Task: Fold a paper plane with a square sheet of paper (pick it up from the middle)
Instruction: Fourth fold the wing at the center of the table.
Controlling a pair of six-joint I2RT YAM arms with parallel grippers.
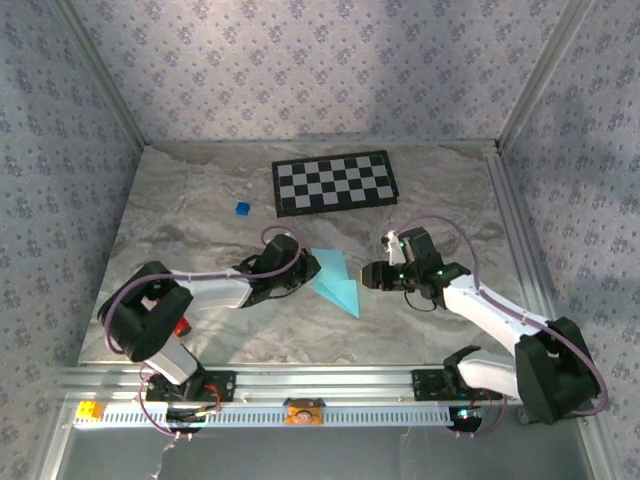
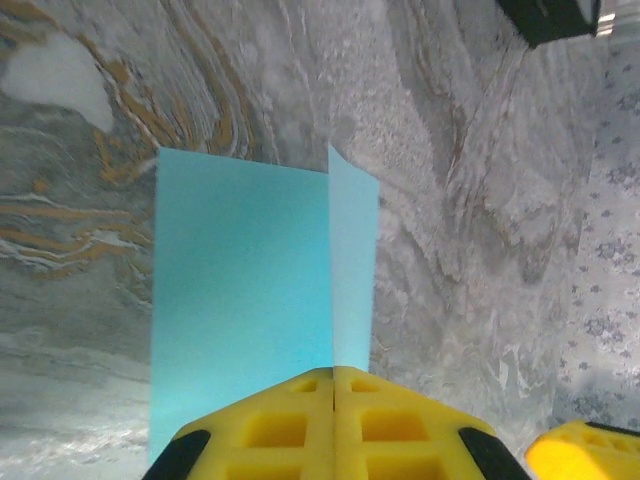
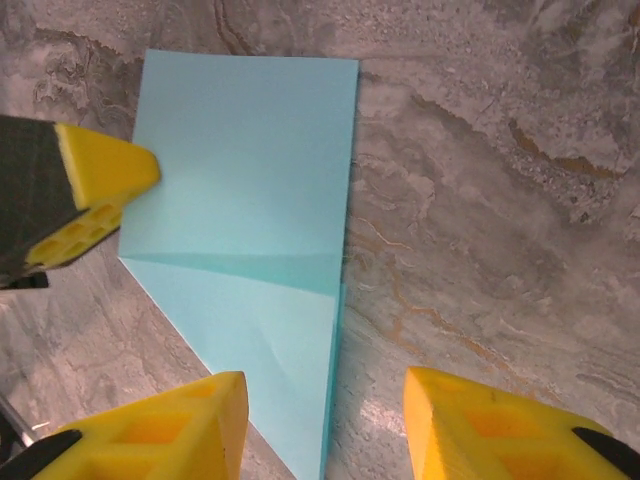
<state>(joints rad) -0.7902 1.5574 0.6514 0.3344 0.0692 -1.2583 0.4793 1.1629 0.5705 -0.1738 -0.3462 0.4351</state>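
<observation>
Midway across the table (image 1: 200, 240), between my two arms, the square sheet of paper (image 1: 335, 280) lies light blue and creased. One end is drawn to a point toward the near edge. My left tool (image 1: 305, 267) sits at the sheet's left edge with its yellow fingers (image 2: 280, 435) pressed flat together. On the left wrist camera the paper runs right into the seam between them, and a paler strip on one side catches the light differently, so I read it as pinched on the paper. My right tool (image 1: 368, 275) is just beside the sheet's right edge, jaws partly apart and holding nothing. On its own wrist camera the sheet's pointed end shows between its two fingers (image 3: 180, 425). Farther back, well apart from the paper, sit a black-and-white checkerboard (image 1: 335, 183) and a tiny dark-blue cube (image 1: 242, 208).
</observation>
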